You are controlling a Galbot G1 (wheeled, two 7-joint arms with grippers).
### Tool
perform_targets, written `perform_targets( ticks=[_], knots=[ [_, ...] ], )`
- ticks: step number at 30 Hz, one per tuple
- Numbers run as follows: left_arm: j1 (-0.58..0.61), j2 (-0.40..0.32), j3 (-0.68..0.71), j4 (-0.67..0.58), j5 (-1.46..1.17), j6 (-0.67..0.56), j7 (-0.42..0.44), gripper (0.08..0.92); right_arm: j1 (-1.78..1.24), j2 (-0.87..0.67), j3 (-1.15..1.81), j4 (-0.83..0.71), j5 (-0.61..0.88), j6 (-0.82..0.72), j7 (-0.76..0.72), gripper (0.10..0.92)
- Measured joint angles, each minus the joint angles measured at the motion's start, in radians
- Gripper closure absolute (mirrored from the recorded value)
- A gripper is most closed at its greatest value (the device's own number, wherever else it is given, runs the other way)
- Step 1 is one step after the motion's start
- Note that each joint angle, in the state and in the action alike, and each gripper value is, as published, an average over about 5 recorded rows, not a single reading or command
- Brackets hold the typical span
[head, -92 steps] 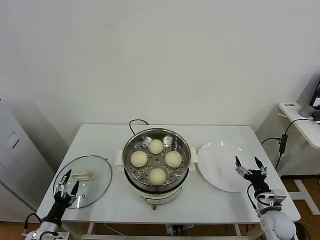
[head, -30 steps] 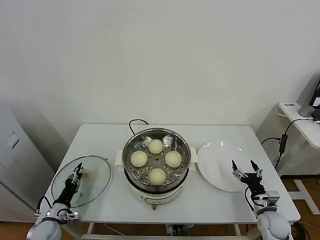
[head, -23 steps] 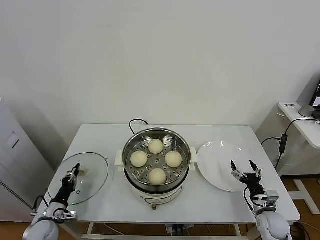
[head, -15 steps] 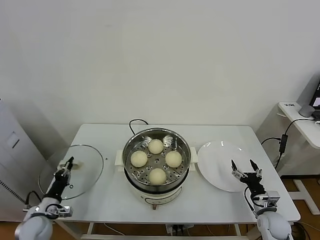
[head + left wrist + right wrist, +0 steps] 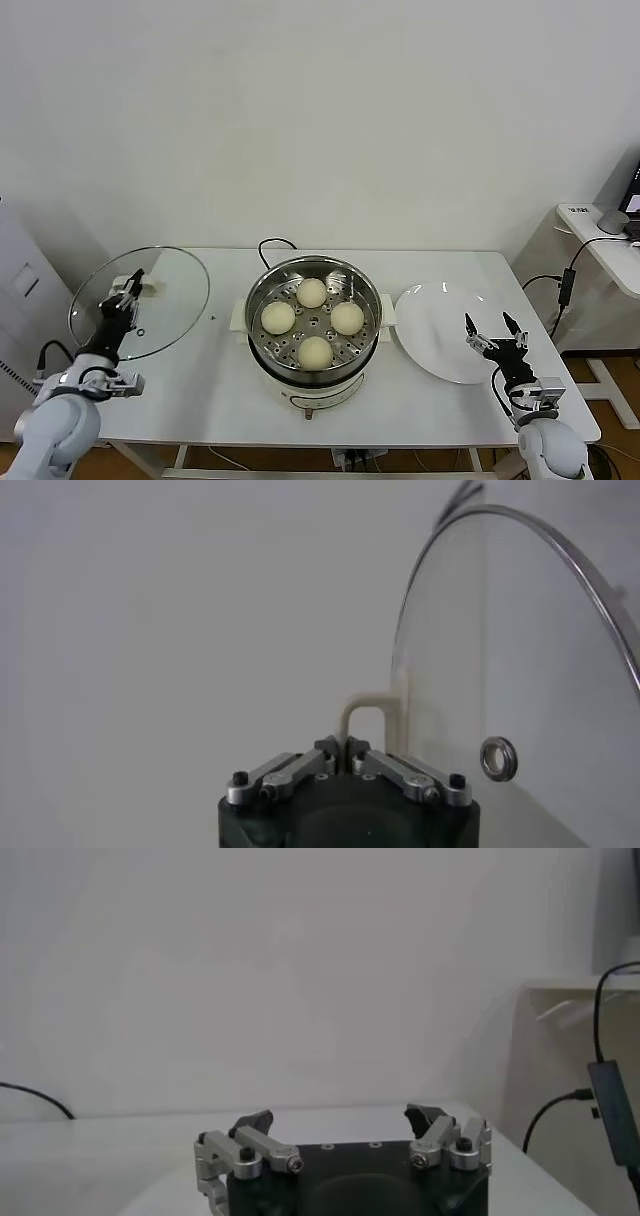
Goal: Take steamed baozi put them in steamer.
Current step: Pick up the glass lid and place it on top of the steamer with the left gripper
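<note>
Several cream-white steamed baozi [image 5: 312,292] lie on the perforated tray inside the shiny steamer [image 5: 263,288] at the table's middle. My left gripper [image 5: 127,291] is at the table's left edge, shut on the white handle [image 5: 362,718] of the round glass lid [image 5: 160,290], which it holds lifted and tilted above the table. In the left wrist view the lid [image 5: 520,680] stands on edge beside the gripper [image 5: 345,750]. My right gripper [image 5: 494,338] stands open and empty by the near right edge of the white plate [image 5: 440,320]; in its wrist view the gripper [image 5: 345,1120] holds nothing.
A black power cable [image 5: 270,245] runs behind the steamer. A side desk [image 5: 600,240] with a cable [image 5: 560,285] stands to the right of the table. The white table [image 5: 200,390] ends just in front of both arms.
My left gripper has shut on the lid's handle and raised the lid off the table, up and to the left, tilting it. The right arm has hardly moved.
</note>
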Motion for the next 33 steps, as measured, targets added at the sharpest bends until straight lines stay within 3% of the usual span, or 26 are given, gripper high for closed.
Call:
perform_targets(
  ticks=[14,23,33],
  knots=[
    [-0.084,0.036,0.258,-0.205,0.085,0.302,0.199,0.893,0.007,-0.014,-0.005,0.007,-0.004,-0.003,0.003,0.203],
    [-0.186,-0.043,0.466,-0.228,0.179,0.470,0.274,0.893,0.009,-0.014,-0.006,0.005,-0.005,-0.005,0.004,0.203],
    [-0.244,-0.146,0.623,-0.215,0.267,0.541,0.307,0.893,0.018,-0.006,-0.004,-0.012,-0.011,-0.001,0.000,0.203]
  ],
)
